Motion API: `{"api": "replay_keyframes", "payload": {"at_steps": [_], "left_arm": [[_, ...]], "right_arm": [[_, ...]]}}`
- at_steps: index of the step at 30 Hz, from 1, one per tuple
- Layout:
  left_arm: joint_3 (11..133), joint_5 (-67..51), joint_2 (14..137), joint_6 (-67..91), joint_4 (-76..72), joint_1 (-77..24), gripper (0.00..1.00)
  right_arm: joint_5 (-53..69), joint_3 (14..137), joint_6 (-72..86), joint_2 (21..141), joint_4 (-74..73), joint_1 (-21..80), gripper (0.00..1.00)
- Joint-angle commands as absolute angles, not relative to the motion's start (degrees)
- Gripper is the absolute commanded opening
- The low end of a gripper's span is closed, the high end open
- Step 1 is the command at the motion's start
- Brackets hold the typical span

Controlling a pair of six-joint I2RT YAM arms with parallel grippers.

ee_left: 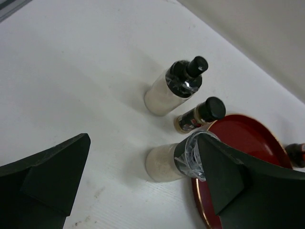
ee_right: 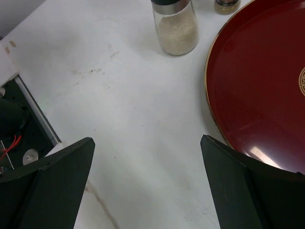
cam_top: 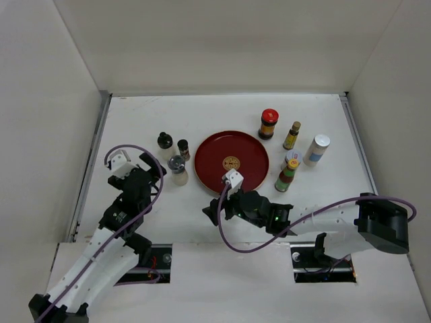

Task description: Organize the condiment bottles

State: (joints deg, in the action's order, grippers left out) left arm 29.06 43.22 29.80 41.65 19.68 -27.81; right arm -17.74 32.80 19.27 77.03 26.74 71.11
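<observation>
Three condiment bottles stand left of the round red tray point(cam_top: 231, 161): a black-capped bottle point(cam_top: 165, 141), a small dark bottle point(cam_top: 183, 149) and a silver-capped shaker point(cam_top: 178, 169). Right of the tray are a red-lidded dark jar point(cam_top: 269, 124), a yellow-capped bottle point(cam_top: 291, 135), a white bottle point(cam_top: 316, 149), a small jar point(cam_top: 292, 158) and a yellow-capped green bottle point(cam_top: 286, 176). My left gripper point(cam_top: 156, 180) is open and empty, just left of the shaker point(ee_left: 169, 162). My right gripper point(cam_top: 214, 207) is open and empty over bare table at the tray's near-left rim point(ee_right: 262, 81).
The left wrist view shows the black-capped bottle point(ee_left: 174, 88), the small dark bottle point(ee_left: 198, 114) and the tray rim point(ee_left: 248, 143). The right wrist view shows the shaker point(ee_right: 176, 26). White walls enclose the table. Two cut-outs with wiring lie at the near edge point(cam_top: 158, 259).
</observation>
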Motion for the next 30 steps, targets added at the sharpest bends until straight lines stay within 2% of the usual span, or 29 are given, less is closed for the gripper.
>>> {"api": "replay_keyframes", "payload": {"at_steps": [1,14,24,25,26,27,28,29,30], "left_arm": [[32.25,41.66,32.25,42.01,20.22,-28.25,1.0],[34.98,43.33,39.11,41.57,19.07,-27.2,1.0],[35.43,46.76,35.79,31.38,13.63,-35.1,1.0],[34.46,45.97,34.38,31.46,12.06,-35.98,1.0],[33.41,44.57,33.32,31.03,9.95,-36.95,0.99],[32.62,42.3,32.79,30.07,8.28,-37.91,0.9],[32.43,40.54,33.04,28.75,7.22,-38.36,0.7],[32.61,39.13,34.27,28.04,7.21,-38.45,0.51],[32.87,37.89,36.1,27.95,7.9,-38.71,0.4]], "right_arm": [[-15.64,32.96,20.21,76.82,33.39,71.85,1.0],[-15.9,33.66,20.57,76.99,31.03,73.52,1.0],[-17.32,30.06,19.86,72.17,36.99,74.66,1.0],[-16.53,29.62,19.86,71.38,37.78,74.84,0.9],[-16.18,29.36,19.86,70.85,38.49,74.92,0.7],[-16.43,29.09,19.95,70.23,39.11,74.84,0.48],[-16.52,28.92,20.13,69.88,39.29,74.75,0.33],[-16.52,28.83,20.39,69.35,38.77,74.75,0.22],[-16.52,28.57,20.74,68.56,38.32,74.58,0.19]]}}
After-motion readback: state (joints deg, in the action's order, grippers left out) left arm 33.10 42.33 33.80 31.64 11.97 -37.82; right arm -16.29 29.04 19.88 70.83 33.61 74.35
